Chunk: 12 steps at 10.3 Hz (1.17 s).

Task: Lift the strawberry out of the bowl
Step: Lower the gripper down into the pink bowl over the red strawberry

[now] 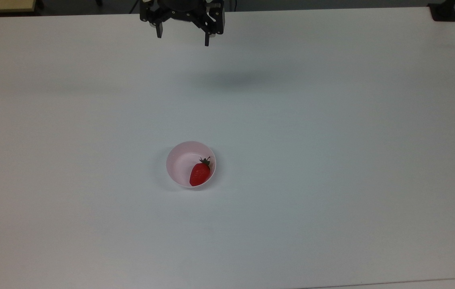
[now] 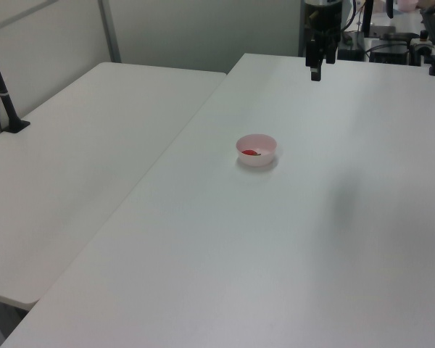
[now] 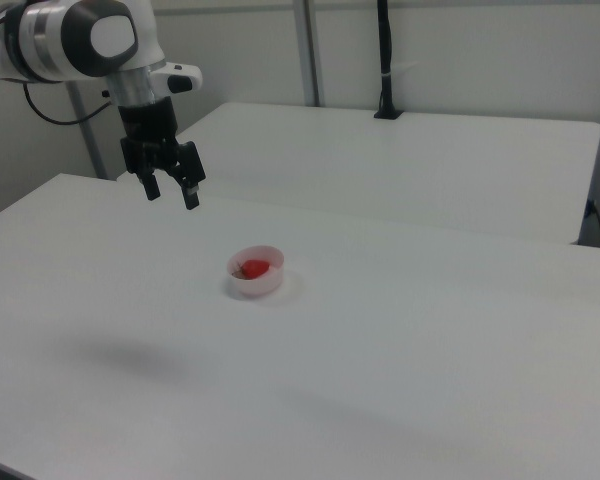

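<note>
Strawberry (image 3: 256,267) in bowl (image 3: 257,285); hand (image 3: 172,193) spread.

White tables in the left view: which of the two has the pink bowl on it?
The table on the left view's right, the one the gripper hangs over. The bowl with the strawberry stands on it; the other table carries a black post.

A lab: plain white tables (image 3: 430,150), partition walls (image 2: 51,36), clamped camera pole (image 3: 385,60)
</note>
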Each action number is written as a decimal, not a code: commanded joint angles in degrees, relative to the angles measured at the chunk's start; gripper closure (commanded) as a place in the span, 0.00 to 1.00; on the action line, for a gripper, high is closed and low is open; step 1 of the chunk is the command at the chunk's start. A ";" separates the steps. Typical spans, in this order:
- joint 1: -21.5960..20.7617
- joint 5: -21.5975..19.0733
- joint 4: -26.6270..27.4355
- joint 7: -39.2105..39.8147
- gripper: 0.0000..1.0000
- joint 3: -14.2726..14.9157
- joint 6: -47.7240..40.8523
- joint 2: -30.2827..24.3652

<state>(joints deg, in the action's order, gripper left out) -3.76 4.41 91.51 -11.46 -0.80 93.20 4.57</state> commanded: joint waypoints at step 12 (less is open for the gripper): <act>0.07 -3.09 -1.51 -23.81 0.04 0.63 17.24 12.45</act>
<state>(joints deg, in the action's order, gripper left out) -3.20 2.19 91.19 -25.36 -0.76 104.06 11.04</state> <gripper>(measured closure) 0.000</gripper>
